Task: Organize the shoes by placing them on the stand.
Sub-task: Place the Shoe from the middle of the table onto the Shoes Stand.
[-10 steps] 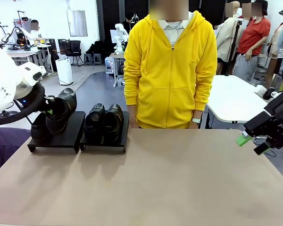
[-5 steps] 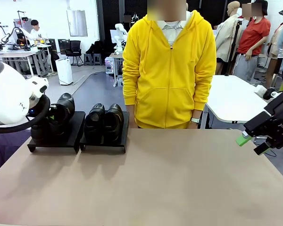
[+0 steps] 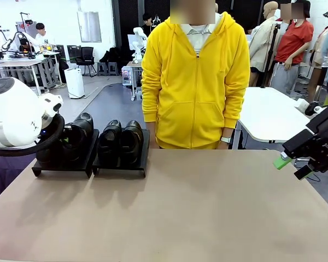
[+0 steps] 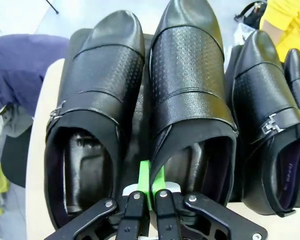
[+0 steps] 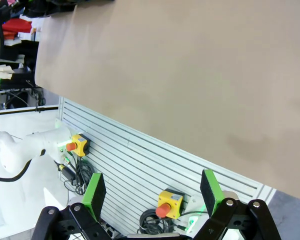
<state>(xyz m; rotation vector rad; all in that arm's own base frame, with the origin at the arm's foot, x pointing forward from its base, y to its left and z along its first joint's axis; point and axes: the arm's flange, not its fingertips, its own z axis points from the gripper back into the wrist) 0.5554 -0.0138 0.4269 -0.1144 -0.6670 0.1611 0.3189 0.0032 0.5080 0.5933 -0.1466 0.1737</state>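
The left hand is pinched narrow on the heel rim of a shoe, which is set on the left section of the stand, just beside its partner shoe. For a clean placement, the sole should be settled flat on the stand before the pads are released. A second pair is seen on the stand's right section. Well apart from the stand, the right hand is held wide and empty beyond the surface.

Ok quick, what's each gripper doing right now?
Left gripper: shut on the heel edge of a shoe over the stand.
Right gripper: open, holding nothing.
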